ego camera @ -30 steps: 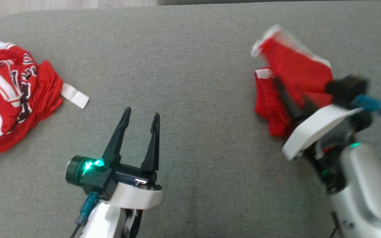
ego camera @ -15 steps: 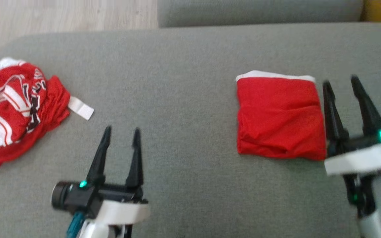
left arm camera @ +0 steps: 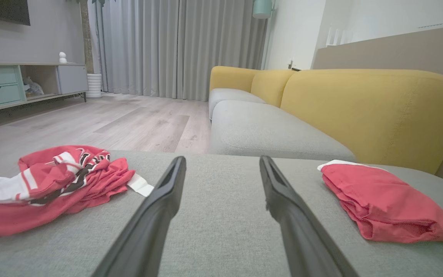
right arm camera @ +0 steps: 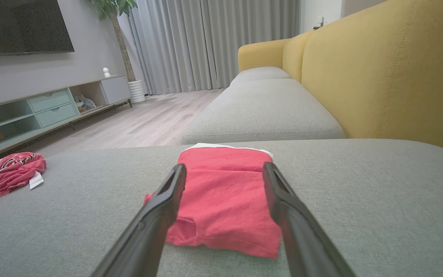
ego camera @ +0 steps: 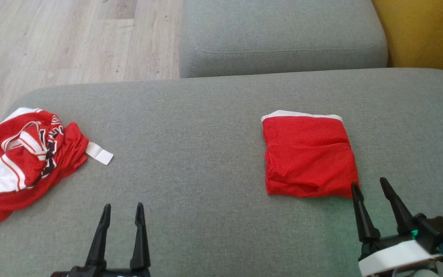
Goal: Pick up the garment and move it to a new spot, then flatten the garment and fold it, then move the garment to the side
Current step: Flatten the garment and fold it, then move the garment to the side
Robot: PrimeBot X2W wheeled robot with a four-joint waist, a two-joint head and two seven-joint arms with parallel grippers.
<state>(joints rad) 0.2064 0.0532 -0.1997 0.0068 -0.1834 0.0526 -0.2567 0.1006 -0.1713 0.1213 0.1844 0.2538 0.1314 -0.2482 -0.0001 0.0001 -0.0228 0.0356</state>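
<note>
Folded red garment [ego camera: 308, 156] lies flat on a wide grey sofa seat [ego camera: 206, 161], on the robot's right half of the cushion. It is a nearly square packet, a little longer in the direction running away from the robot than across. Its white-trimmed edge points away from the robot, toward a second grey cushion [ego camera: 283, 34] beyond the seat. The stacked, slightly rumpled layers face the robot. The packet sits a touch askew, its near edge swung toward the robot's right.

The right gripper [ego camera: 369, 182] hovers just beside the garment's near right corner, its two dark fingers spread apart with nothing between them; they point up toward the cloth without gripping it. From the right wrist camera the garment lies straight ahead, framed between the parted fingers.

The left gripper [ego camera: 123, 205] sits well apart from the garment, over bare cushion on the robot's left, its fingers also spread and empty.

A crumpled red and white jersey [ego camera: 25, 161] with black lettering is heaped at the far left end of the seat, a white tab sticking out toward the middle. Pale wood floor [ego camera: 71, 38] shows past the seat, and a yellow sofa back [ego camera: 425, 34] rises at the right.
</note>
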